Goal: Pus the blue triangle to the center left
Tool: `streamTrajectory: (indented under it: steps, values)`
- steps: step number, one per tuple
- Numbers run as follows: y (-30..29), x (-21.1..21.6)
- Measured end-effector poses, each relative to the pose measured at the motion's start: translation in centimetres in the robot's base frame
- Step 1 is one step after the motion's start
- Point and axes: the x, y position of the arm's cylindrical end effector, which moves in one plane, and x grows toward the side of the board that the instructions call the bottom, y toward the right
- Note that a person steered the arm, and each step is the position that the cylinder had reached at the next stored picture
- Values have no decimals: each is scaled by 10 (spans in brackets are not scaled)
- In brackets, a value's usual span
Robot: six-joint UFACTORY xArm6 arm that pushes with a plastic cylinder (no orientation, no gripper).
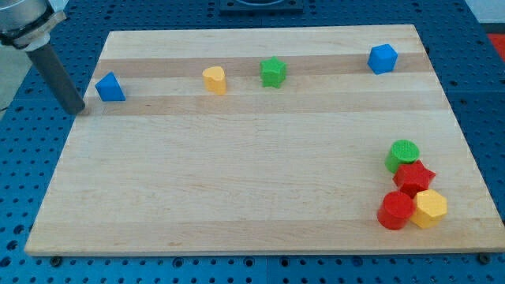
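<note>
The blue triangle (110, 87) sits near the board's upper left edge. My tip (78, 109) is at the lower end of the dark rod, just left of and slightly below the blue triangle, at the board's left edge, with a small gap between them.
A yellow block (215, 80), a green star-shaped block (273, 72) and a blue cube-like block (383, 58) lie along the view's top. At the lower right cluster a green cylinder (403, 155), red star (414, 177), red cylinder (395, 211) and yellow hexagon (430, 208). The wooden board (237, 181) lies on a blue perforated table.
</note>
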Motion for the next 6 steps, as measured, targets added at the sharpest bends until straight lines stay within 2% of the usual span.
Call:
streamTrajectory:
  steps: [1, 2, 3, 4, 5, 6]
  values:
    - [24, -38]
    - [87, -14]
    - [156, 44]
    - [178, 62]
    - [169, 44]
    - [157, 50]
